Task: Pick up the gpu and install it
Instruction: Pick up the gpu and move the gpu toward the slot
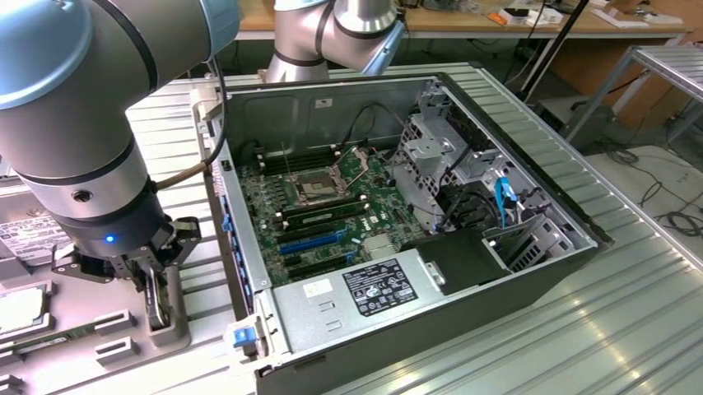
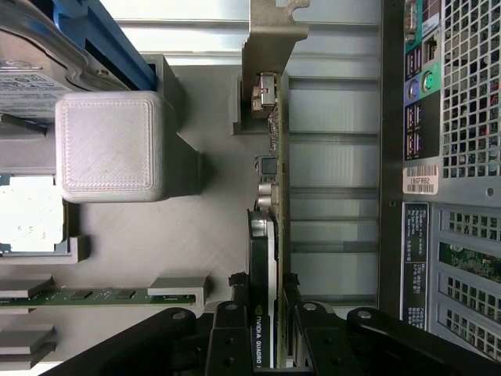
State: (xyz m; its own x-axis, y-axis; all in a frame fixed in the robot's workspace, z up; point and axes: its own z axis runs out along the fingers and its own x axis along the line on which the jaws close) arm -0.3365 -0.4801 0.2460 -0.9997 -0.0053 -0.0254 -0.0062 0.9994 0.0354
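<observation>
Ribbed metal desk (image 1: 626, 329), two loads.
Open computer case (image 1: 329, 103) on it; grey parts holder (image 1: 115, 350) just beside, at the exterior view's left.

I see the gpu (image 2: 275, 196), a thin low-profile card with a green board edge, black Nvidia Quadro cooler and silvery bracket (image 2: 278, 35) at its far end, standing on edge at the grey holder (image 2: 196, 235), pinched between the fingers (image 2: 233, 333).
</observation>
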